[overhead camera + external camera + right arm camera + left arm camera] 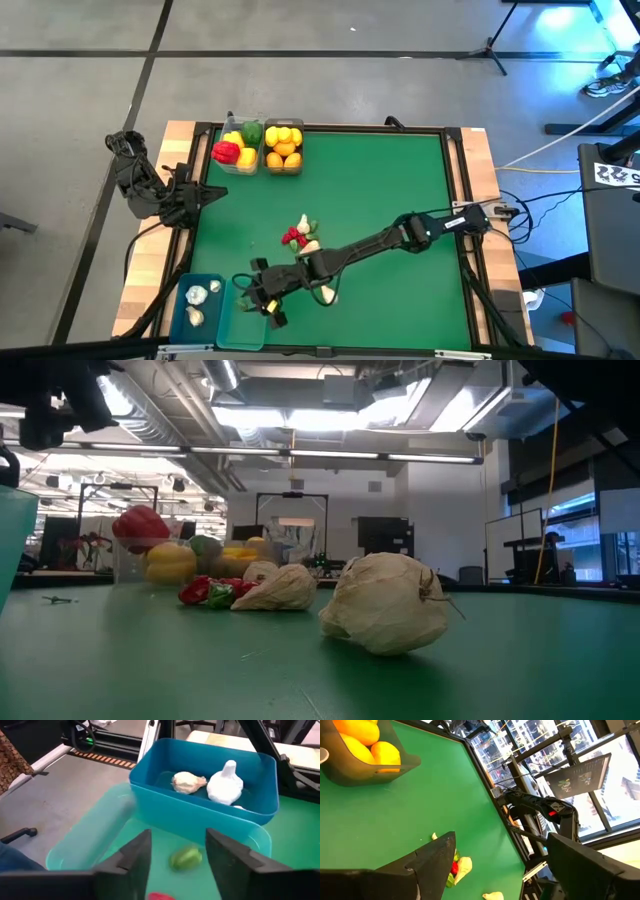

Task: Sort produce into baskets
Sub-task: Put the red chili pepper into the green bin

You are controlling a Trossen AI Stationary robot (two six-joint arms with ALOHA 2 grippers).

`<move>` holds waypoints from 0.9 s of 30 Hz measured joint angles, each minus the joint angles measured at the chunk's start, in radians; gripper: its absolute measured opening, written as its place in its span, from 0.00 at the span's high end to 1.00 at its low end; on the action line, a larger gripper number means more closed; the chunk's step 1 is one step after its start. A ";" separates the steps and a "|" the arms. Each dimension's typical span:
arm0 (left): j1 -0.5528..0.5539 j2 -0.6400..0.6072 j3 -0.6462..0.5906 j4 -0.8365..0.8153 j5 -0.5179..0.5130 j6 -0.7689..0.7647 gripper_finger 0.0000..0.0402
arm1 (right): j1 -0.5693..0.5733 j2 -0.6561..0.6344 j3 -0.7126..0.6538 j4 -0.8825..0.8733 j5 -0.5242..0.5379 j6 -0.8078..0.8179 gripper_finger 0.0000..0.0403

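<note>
My right gripper (262, 298) hangs open over a pale teal bin (80, 840) at the near left. A green chili (185, 857) and a red piece (161, 896) lie on the bin's floor below the fingers. The darker teal bin (200, 815) beside it holds garlic bulbs (225, 785). Loose garlic (307, 222) and red and green chilies (294, 237) lie mid-table. One garlic bulb (388, 603) rests by the right arm. Two clear bins at the far left hold peppers (238, 148) and lemons and oranges (283, 147). My left gripper (212, 192) waits open at the left edge.
The right arm (400, 235) stretches low across the table from the right edge to the near left, just past the loose pile. The mat's right side (400, 170) is bare green. The table's wooden border (480, 160) frames it.
</note>
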 joint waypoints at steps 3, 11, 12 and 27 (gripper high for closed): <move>0.000 0.000 0.000 0.000 0.000 -0.001 0.24 | -0.008 -0.009 0.000 -0.027 0.014 0.001 0.48; 0.000 0.000 0.000 0.000 0.000 0.002 0.24 | -0.078 -0.178 0.003 -0.184 0.189 -0.124 0.46; 0.000 0.000 0.000 0.000 0.000 0.002 0.24 | -0.094 -0.196 0.004 -0.217 0.187 -0.132 0.46; 0.000 0.000 0.000 0.000 0.000 0.009 0.24 | -0.249 -0.216 -0.084 -0.572 0.032 -0.135 0.46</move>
